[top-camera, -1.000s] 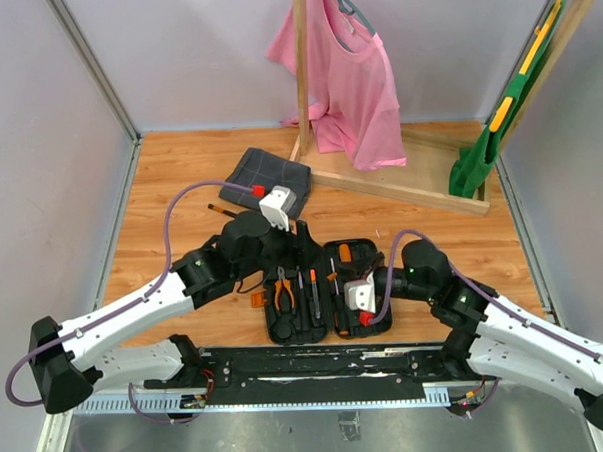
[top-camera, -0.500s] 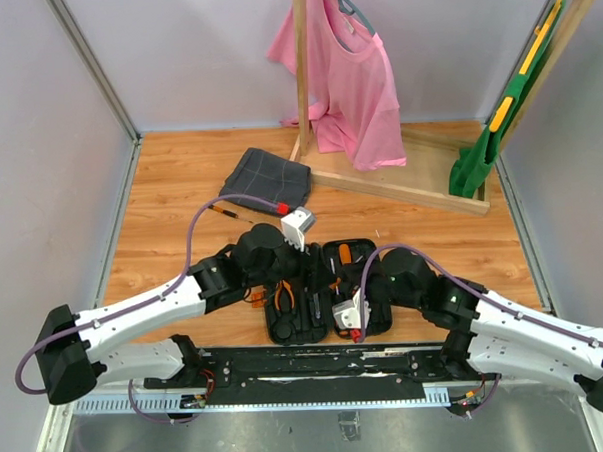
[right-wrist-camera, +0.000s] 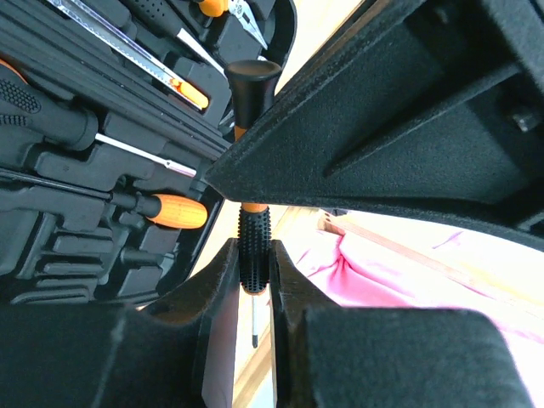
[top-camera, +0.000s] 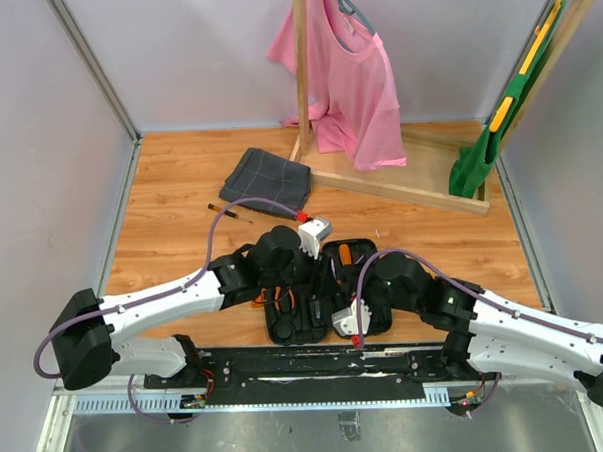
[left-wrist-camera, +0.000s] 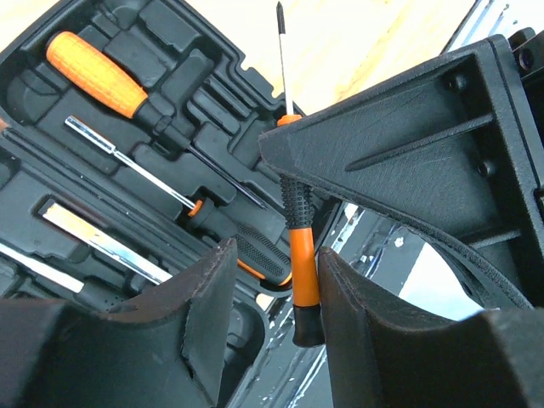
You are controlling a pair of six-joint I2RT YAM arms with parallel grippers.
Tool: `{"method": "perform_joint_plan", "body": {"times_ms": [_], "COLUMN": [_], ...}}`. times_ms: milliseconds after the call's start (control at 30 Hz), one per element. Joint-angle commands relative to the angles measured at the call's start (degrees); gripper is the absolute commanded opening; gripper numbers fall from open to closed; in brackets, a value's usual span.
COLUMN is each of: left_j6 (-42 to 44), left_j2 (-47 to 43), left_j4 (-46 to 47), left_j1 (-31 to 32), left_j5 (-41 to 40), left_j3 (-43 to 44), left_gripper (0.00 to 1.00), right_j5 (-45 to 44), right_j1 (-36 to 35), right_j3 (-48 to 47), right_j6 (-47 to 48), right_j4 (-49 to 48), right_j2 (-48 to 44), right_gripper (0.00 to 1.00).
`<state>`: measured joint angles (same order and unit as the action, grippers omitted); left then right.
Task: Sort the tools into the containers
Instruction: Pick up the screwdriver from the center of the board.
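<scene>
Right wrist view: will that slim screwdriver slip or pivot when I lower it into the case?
Slipping seems unlikely: the right gripper pinches the screwdriver on its ribbed black section. It looks stiff and light, with a thin shaft and a small handle. Held at one narrow spot, it could pivot if it catches a rib of the tool case.

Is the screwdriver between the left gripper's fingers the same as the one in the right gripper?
Yes, it is one screwdriver: it has a gap beside it in the left gripper and is pinched by the right gripper. Its tip points up in the left wrist view, down in the right. It has an orange-and-black handle.
</scene>
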<state>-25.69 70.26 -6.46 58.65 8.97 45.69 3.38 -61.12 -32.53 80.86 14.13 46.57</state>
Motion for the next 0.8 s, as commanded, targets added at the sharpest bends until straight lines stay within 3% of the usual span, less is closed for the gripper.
{"method": "perform_joint_plan", "body": {"times_ms": [0, 233, 367, 467, 767], "left_j6": [1.9, 2.4, 2.5, 2.4, 0.8], "left_j2": [1.3, 1.7, 1.9, 1.9, -1.6], "left_j4": [0.4, 0.9, 0.9, 0.9, 1.5], "left_j1": [0.6, 0.6, 0.6, 0.6, 0.7], "left_j5": [2.0, 3.1, 2.9, 1.9, -4.3], "left_j3": [1.9, 2.0, 2.0, 2.1, 1.2], "left_gripper": [0.44, 0.19, 0.02, 0.01, 0.01], "right_j5": [-0.6, -0.9, -1.0, -0.9, 3.2], "right_j1": [-1.3, -1.5, -1.6, -2.0, -2.9], "right_j3": [-1.4, -1.0, -0.9, -0.9, -1.2], "right_j6": [2.8, 2.9, 2.8, 2.4, -3.3], "right_j4": [0.3, -0.4, -0.7, -0.7, 1.6], "right_j2": [-0.8, -0.9, -1.3, -2.1, -7.7], "right_gripper": [0.01, 0.04, 0.14, 0.26, 0.48]}}
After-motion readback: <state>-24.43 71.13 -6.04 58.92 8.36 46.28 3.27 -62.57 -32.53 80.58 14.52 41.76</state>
